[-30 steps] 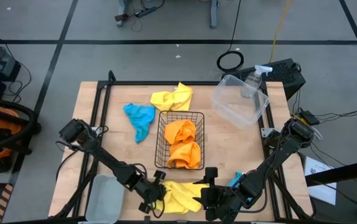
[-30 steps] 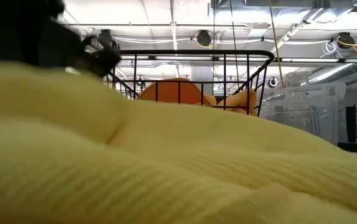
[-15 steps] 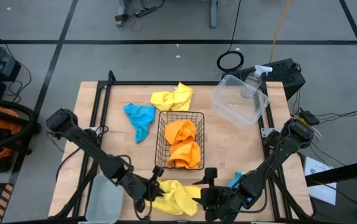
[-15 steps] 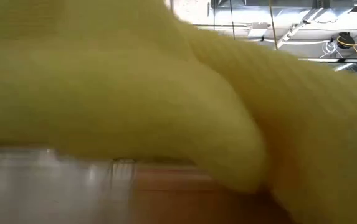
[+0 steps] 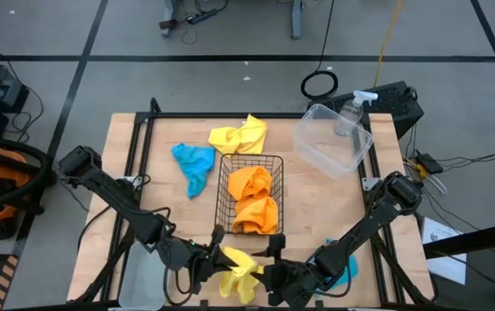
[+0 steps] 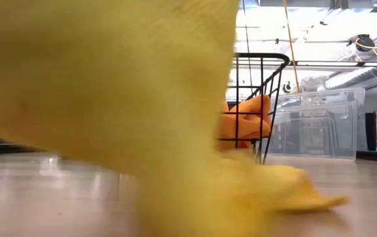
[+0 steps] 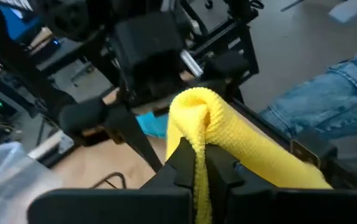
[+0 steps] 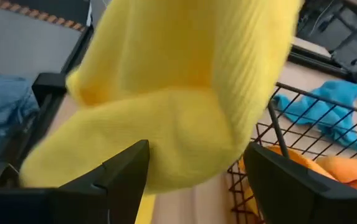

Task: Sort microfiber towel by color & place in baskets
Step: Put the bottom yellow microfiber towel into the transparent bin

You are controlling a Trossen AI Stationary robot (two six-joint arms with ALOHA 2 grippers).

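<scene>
Yellow towel (image 5: 237, 269) now lifted, bunched; left gripper (image 5: 213, 259) clamped on it, right gripper (image 5: 270, 273) agape beside.

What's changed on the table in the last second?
The left gripper, shut on the near yellow towel, has lifted it off the table into a bunch. The right gripper stays open beside it. Wire basket, orange towels and far towels unchanged.
</scene>
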